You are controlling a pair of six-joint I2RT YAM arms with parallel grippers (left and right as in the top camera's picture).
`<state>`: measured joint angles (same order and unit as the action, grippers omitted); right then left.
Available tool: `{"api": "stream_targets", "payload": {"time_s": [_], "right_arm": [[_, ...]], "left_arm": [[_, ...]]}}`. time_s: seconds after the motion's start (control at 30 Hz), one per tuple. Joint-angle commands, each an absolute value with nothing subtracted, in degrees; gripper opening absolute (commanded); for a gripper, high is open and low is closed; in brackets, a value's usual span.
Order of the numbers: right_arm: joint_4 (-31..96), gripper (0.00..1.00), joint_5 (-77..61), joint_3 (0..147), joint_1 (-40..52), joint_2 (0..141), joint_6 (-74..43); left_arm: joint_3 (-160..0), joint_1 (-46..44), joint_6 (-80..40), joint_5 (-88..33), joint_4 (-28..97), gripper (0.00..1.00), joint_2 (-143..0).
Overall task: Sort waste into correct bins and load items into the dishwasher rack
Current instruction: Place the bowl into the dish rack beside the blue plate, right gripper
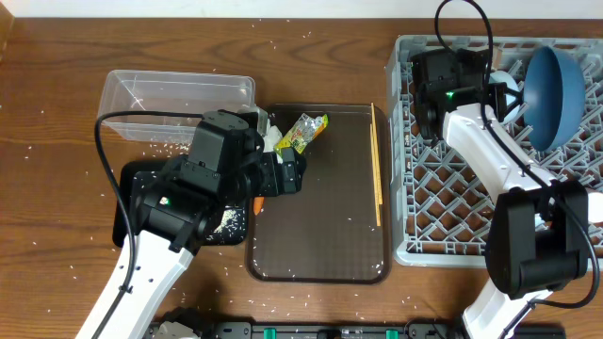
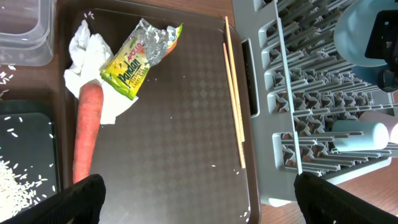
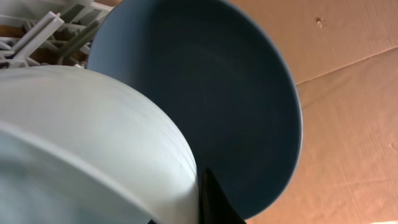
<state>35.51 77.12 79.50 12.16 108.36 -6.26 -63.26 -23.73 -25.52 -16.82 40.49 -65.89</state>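
Note:
My left gripper hangs open over the brown tray, its fingers empty. Ahead of it lie the orange carrot, the crumpled tissue and the yellow-green wrapper. The chopsticks lie along the tray's right side. My right gripper is inside the grey rack, shut on the rim of the white bowl. One dark finger shows against the bowl wall. The dark-blue bowl stands upright just behind.
The clear tub sits at the back left. The black tray beside the brown tray holds rice grains. A pale cup lies in the rack. Rice is scattered over the wooden table.

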Motion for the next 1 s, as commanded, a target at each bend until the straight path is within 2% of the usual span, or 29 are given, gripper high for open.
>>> {"api": "stream_targets", "payload": {"time_s": [0.0,0.43,0.97], "right_arm": [[35.11,0.01,80.55,79.81,11.42,108.71,-5.48],[39.24,0.01,73.01,79.81,14.66,109.23,-9.58],[43.94,0.04,76.05,79.81,16.19,114.32,-8.54]], "left_arm": [[-64.10,-23.42,-25.15,-17.34,40.69,0.98,-65.91],[-64.10,-23.42,-25.15,-17.34,40.66,0.98,-66.28],[-64.10,-23.42,-23.64,-17.34,40.66,0.98,-66.30]]}}
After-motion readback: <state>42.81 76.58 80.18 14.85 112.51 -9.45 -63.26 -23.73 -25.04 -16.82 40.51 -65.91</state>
